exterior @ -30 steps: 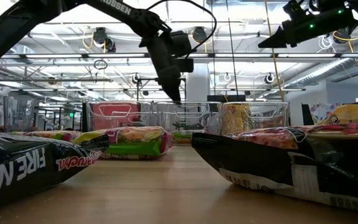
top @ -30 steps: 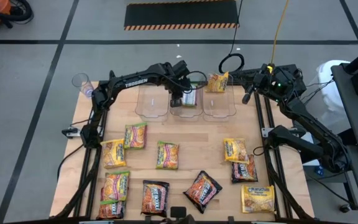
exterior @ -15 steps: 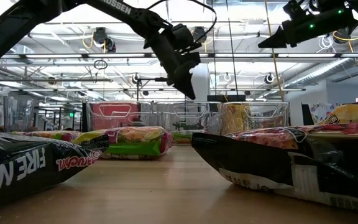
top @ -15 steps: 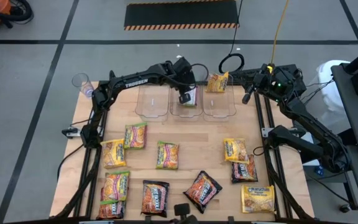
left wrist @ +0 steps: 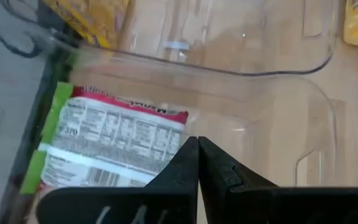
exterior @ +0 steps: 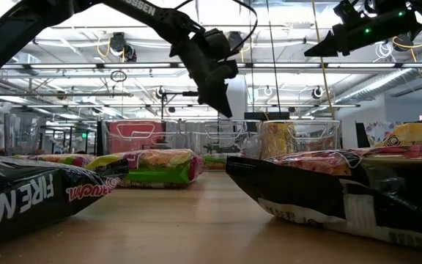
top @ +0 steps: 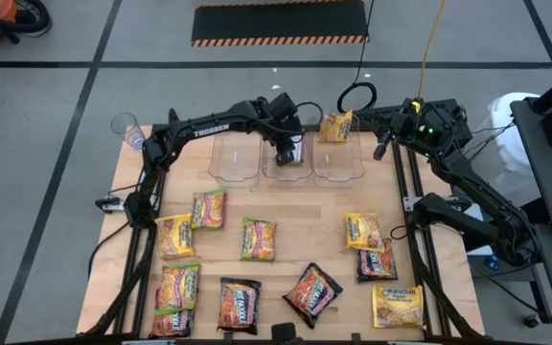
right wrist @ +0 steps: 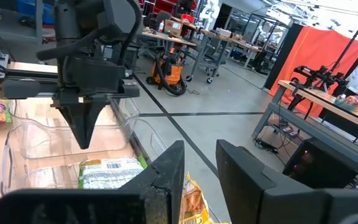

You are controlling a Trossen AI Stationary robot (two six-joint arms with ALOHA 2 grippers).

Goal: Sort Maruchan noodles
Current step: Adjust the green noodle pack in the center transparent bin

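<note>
Three clear bins stand in a row at the table's far edge. My left gripper [top: 285,149] [exterior: 224,110] [left wrist: 197,148] hangs shut above the middle bin [top: 286,176], touching nothing. A green-edged noodle packet [top: 295,151] [left wrist: 107,149] [right wrist: 107,171] lies flat on that bin's floor. A yellow packet [top: 334,126] [exterior: 278,139] stands against the far wall of the right bin [top: 339,172]. My right gripper [top: 381,149] [exterior: 310,53] [right wrist: 201,167] waits open, raised beyond the table's far right corner. Several more packets lie flat on the table.
Loose packets on the near half: green-edged ones [top: 209,208] [top: 258,239], yellow ones [top: 174,236] [top: 363,231] [top: 396,307], dark ones [top: 239,305] [top: 312,293] [top: 377,260], and one at the left edge [top: 176,287]. The left bin [top: 235,158] holds nothing I can see. A clear cup [top: 126,126] stands off the far left corner.
My left gripper has swung a little toward the table's right over the middle bin and risen slightly, tipping its fingers. The green-edged packet stays on the bin floor.
</note>
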